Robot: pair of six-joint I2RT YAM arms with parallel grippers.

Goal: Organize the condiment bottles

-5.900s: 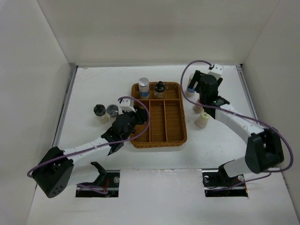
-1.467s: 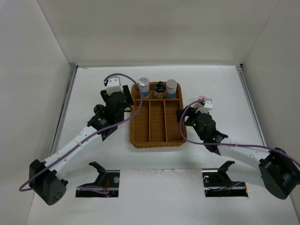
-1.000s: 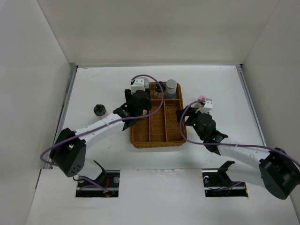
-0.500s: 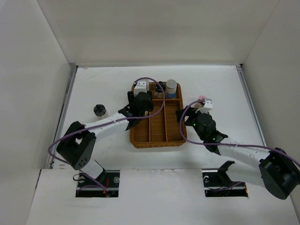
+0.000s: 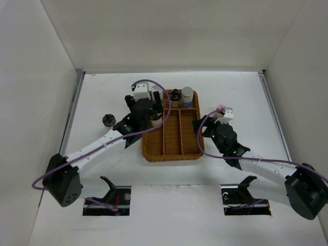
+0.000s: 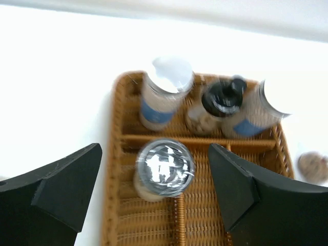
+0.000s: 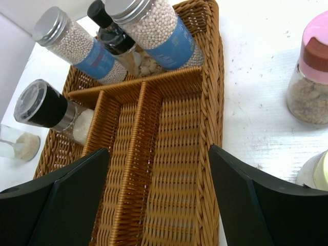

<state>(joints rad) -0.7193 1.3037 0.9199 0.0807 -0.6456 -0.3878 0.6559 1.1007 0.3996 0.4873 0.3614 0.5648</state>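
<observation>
Judging from the table [image 5: 102, 87], the step in hand is loading the wicker tray [image 5: 180, 146]. The left pincer [image 6: 154, 154] stands wide over a silver-topped shaker [image 6: 164, 165] in the tray's left lane, not touching it. The right pincer [image 7: 158, 150], wide too, holds nothing. Three bottles [image 5: 175, 96] fill the back compartment. Next move: grasp the black-topped bottle [image 7: 311, 87] on the table beside the tray.

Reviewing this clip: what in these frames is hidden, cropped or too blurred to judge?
- Top external: the left gripper partly covers the silver-topped shaker below it.
- Left wrist: motion blur smears everything in the wicker tray, so no label can be read.
- Right wrist: the frame edge crops the pink-capped bottle, and the bottom corner shows only a pale rim.
</observation>
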